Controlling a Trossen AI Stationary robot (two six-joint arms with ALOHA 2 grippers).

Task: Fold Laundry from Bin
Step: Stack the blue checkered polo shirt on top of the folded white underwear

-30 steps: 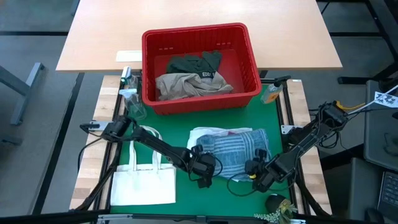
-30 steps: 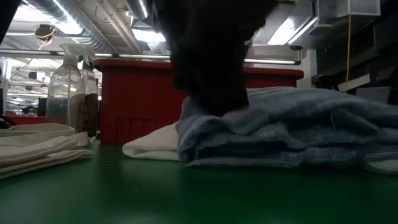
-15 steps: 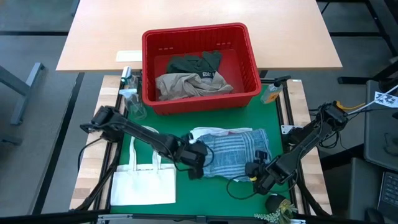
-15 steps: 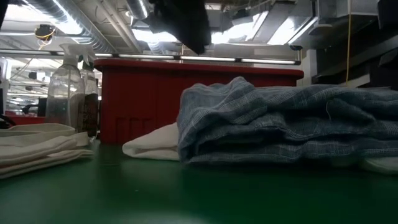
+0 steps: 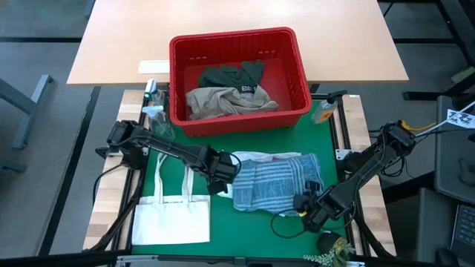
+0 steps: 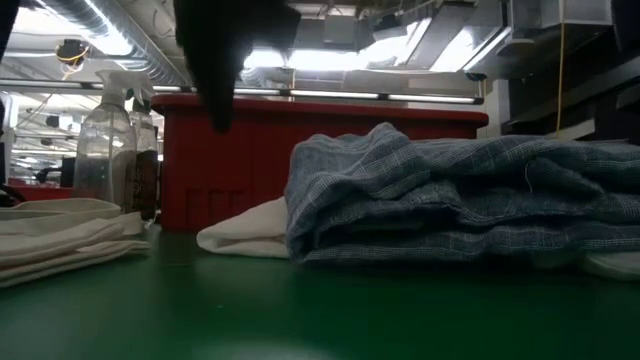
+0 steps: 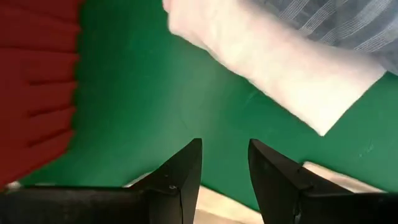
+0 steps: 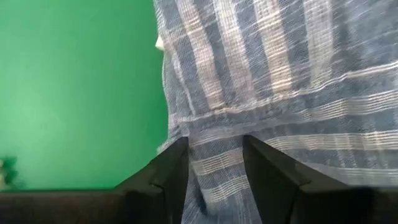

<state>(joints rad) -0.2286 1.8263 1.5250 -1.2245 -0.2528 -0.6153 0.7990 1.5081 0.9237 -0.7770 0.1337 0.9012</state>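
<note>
blue-and-white striped garment [image 5: 276,184] lies bunched/half-folded on the green mat [image 5: 223,215], mid-table, on top of a white garment [image 5: 249,158] whose edge sticks out toward the bin side. in low view it's a lumpy stack, not flat, w/ layers uneven. red bin [image 5: 239,78] sits behind it at the far edge of the mat, w/ a beige garment [image 5: 226,100] and a dark green garment [image 5: 234,74] inside, so more laundry is left to do.

left gripper [image 5: 220,169] hangs just beside the left end of the pile, above the mat, fingers spread w/ nothing between them; its wrist view shows bare mat thru the gap and the white cloth farther off. right gripper [image 5: 306,206] is at the near right corner of the striped piece, fingers spread too; striped cloth fills its wrist view and seems to run under the tips, but i can't tell if it's touching. neither one pinches cloth.

step, as i read it: folding of the striped piece is underway, between grips. nxt move likely calls for both grippers to take an edge each, pinch only the striped layer, not the white under it, then carry it over evenly so the stack flattens. risk: grabbing both layers and dragging the pile.

white tote bag [image 5: 172,213] lies flat at near left, spray bottle [image 5: 158,122] by the bin's left corner; both clear of the work.
</note>
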